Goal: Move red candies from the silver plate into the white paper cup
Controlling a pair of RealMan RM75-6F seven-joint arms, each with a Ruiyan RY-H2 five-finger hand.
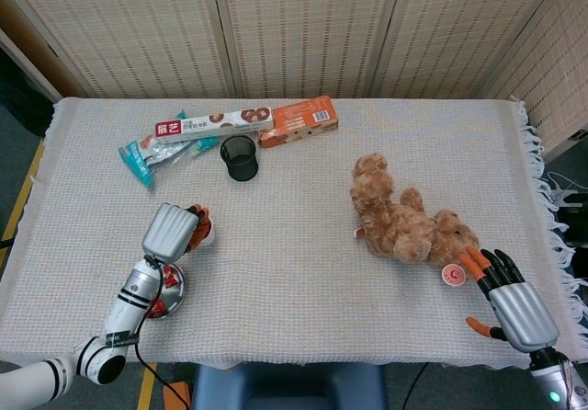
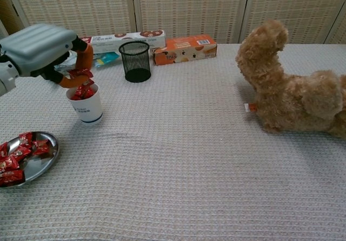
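The white paper cup [image 2: 86, 107] stands at the left of the table with red candies in it; in the head view only its edge [image 1: 209, 236] shows past my left hand [image 1: 173, 231]. My left hand [image 2: 46, 52] hovers right over the cup's mouth and pinches a red candy [image 2: 85, 74] between its orange fingertips. The silver plate [image 2: 40, 162] lies nearer the front edge, holding several red candies [image 2: 13, 154]. In the head view the plate [image 1: 175, 286] lies partly under my left forearm. My right hand [image 1: 510, 304] hovers at the front right with fingers spread, holding nothing.
A brown teddy bear [image 1: 404, 222] lies right of centre, with a small pink roll [image 1: 451, 275] beside my right hand. A black mesh cup [image 2: 134, 61], an orange box [image 2: 184, 48], a long snack box [image 2: 116, 40] and a teal packet [image 1: 147, 157] sit at the back.
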